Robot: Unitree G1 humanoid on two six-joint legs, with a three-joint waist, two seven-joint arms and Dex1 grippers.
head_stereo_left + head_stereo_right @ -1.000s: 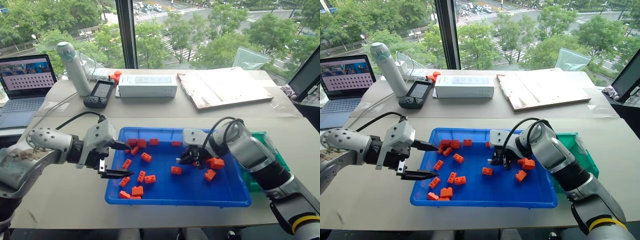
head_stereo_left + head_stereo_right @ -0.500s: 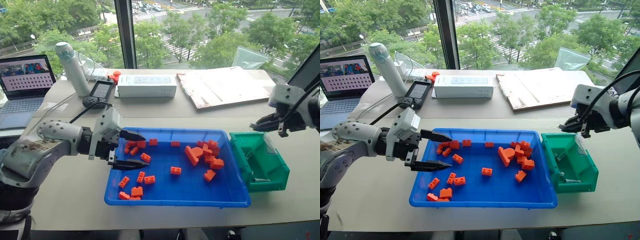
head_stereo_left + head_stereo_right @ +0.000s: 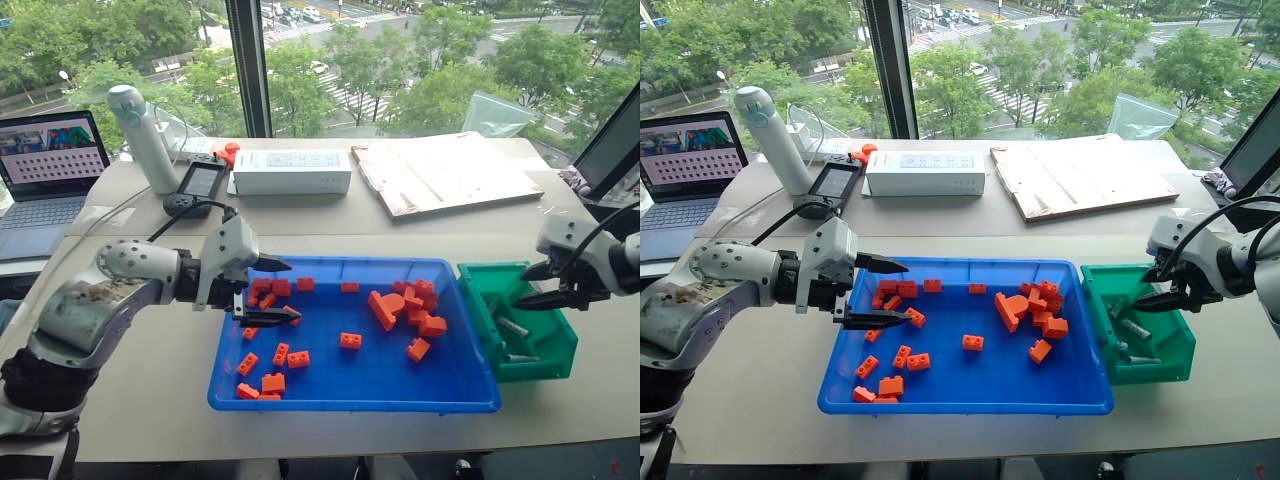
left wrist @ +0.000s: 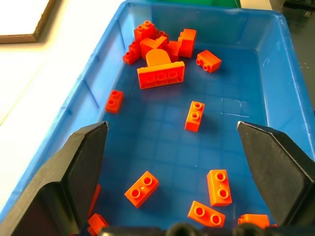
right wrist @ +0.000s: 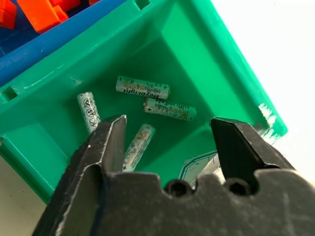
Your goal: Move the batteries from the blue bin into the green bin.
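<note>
While the right claw (image 5: 167, 142) hangs spread and empty over the green bin (image 3: 545, 345) holding four batteries (image 5: 142, 87), the left claw (image 3: 272, 292), also spread over the blue bin (image 3: 350, 395), stays well above the orange bricks (image 4: 194, 116); no battery shows there.

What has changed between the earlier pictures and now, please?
The right gripper swung from the blue bin across to the green bin and opened its jaws above the batteries lying inside. The left gripper eased slightly further over the blue bin, jaws open throughout. The bricks piled where the arm had been are now uncovered.
</note>
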